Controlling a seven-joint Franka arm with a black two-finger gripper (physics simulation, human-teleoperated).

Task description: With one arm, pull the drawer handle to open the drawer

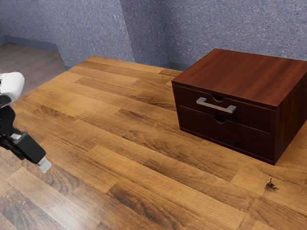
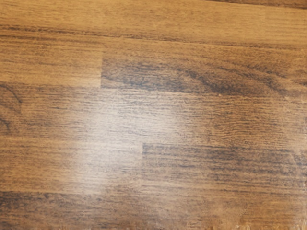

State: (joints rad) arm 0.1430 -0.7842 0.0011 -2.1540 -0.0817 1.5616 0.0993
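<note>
A dark reddish wooden cabinet (image 1: 249, 76) with two drawers stands on the plank table at the exterior view's right. The upper drawer (image 1: 249, 114) carries a grey metal bar handle (image 1: 216, 105) and sits flush with the cabinet front, as does the lower drawer (image 1: 225, 133). My gripper (image 1: 42, 164) hangs low over the table at the exterior view's far left, a long way from the handle, with nothing in it. The wrist view looks down on the bare wooden planks (image 2: 153, 115) under my hand.
The wooden table top (image 1: 124, 143) stretches wide between my hand and the cabinet. A small dark knot (image 1: 271, 185) marks the boards near the cabinet's front corner. Grey walls stand behind the table.
</note>
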